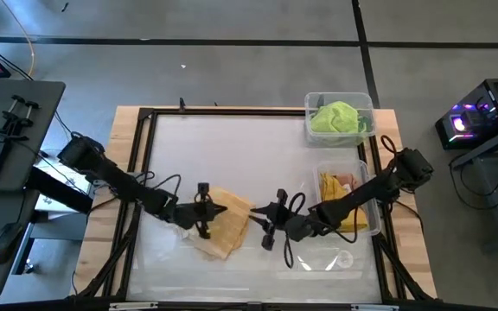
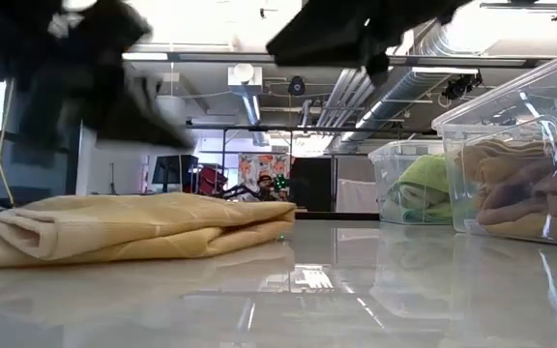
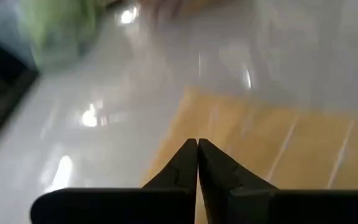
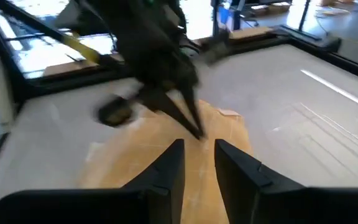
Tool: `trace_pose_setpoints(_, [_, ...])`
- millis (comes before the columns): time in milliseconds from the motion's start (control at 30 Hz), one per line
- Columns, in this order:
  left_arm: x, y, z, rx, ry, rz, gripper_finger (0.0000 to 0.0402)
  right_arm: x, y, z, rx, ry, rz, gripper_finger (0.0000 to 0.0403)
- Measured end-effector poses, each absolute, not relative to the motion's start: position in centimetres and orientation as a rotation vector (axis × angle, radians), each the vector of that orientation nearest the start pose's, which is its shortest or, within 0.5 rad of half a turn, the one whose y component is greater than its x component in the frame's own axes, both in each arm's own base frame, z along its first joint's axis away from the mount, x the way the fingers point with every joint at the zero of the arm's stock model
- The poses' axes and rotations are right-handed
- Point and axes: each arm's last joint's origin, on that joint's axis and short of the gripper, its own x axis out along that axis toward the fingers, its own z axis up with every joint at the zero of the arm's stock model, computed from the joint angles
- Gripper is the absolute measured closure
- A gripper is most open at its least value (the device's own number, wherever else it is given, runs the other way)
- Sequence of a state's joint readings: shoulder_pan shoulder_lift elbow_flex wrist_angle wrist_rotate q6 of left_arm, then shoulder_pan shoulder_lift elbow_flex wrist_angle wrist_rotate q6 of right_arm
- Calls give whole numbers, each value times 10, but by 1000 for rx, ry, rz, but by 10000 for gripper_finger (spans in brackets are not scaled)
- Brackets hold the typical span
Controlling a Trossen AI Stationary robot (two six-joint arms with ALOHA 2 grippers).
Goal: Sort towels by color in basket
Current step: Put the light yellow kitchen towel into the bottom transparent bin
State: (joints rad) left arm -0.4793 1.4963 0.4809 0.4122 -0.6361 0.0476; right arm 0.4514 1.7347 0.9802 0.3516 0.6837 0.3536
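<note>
One mustard-yellow towel (image 1: pixel 225 229) lies folded flat on the table near its middle, also seen in the low view (image 2: pixel 133 227). My left gripper (image 1: pixel 224 210) hovers just over the towel's far-left part, fingers shut (image 3: pixel 197 146). My right gripper (image 1: pixel 255 210) points at the towel's right edge from the table's right, fingers open (image 4: pixel 199 152), above the towel (image 4: pixel 166 165). In the low view both grippers stand clear above the cloth. Lime green towels (image 1: pixel 335 117) fill the far-right bin. Mustard and salmon pink towels (image 1: pixel 340 186) lie in the bin nearer to me.
Two clear plastic bins stand along the table's right side: the green one (image 2: pixel 424 188) at the far corner, the yellow-pink one (image 2: pixel 530 184) in front of it. A clear flat plastic piece (image 1: pixel 331 259) lies near the right front. A black frame (image 1: pixel 150 155) borders the table top.
</note>
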Motion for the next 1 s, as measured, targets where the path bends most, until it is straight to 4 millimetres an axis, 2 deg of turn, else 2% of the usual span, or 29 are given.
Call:
trace_pose_setpoints(133, [237,-112,173,463,409,82,401,348,134,191,113,312,-270,289])
trace_pose_setpoints(233, [233,-116,191,497,348,59,401,361,128,181,111,277,-205,251])
trace_pose_setpoints(333, [224,-117,196,529,364,86,401,375,118,160,79,264,-171,211])
trace_pose_setpoints(467, [203,-119,200,550,402,276,401,402,106,129,81,329,-152,173])
trace_pose_setpoints(667, [181,-122,203,429,386,374,401,446,99,97,63,502,-91,159])
trace_pose_setpoints(767, [177,-124,200,399,395,366,401,462,97,90,28,634,-116,176])
trace_pose_setpoints(833, [176,-125,199,389,394,363,401,468,97,85,21,707,-129,211])
trace_pose_setpoints(1000, [175,-128,198,382,393,355,401,466,94,82,21,791,-141,362])
